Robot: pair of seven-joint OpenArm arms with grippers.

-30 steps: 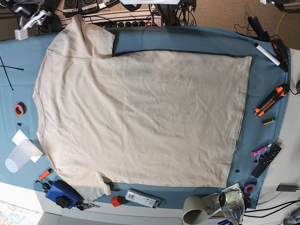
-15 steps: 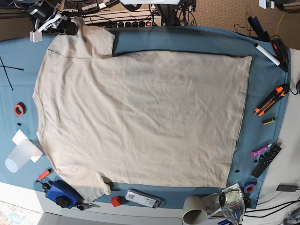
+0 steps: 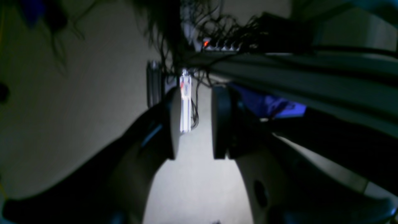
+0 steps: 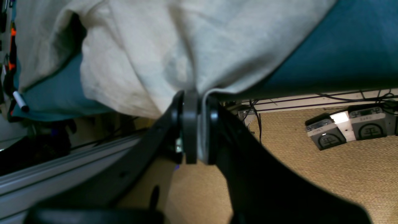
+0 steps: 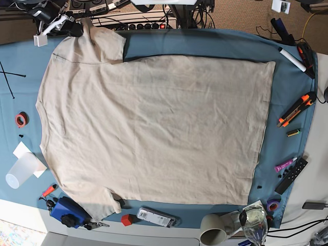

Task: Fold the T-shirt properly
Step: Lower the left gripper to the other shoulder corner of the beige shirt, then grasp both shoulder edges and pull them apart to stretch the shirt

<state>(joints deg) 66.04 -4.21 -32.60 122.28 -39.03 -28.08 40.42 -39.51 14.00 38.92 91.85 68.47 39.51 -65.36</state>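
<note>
The beige T-shirt (image 5: 154,128) lies spread flat on the blue-teal table cloth (image 5: 205,43), collar side left and hem right. My right gripper (image 5: 76,29) is at the far left corner of the table. In the right wrist view it (image 4: 200,95) is shut on the hem of the T-shirt's (image 4: 186,46) far sleeve at the table edge. My left gripper (image 3: 196,93) is open and empty, off the table, facing the floor and cables. Only its tip shows in the base view, at the top right edge.
Around the shirt lie a tape roll (image 5: 20,120), a plastic cup (image 5: 20,171), a blue object (image 5: 66,211), a red cube (image 5: 126,220), a mug (image 5: 212,229), a glass (image 5: 253,220), a utility knife (image 5: 296,108), a marker (image 5: 291,59) and a black remote (image 5: 292,176).
My right gripper moved right from beyond the table's far left corner to the far sleeve's edge. The shirt's body has not moved.
</note>
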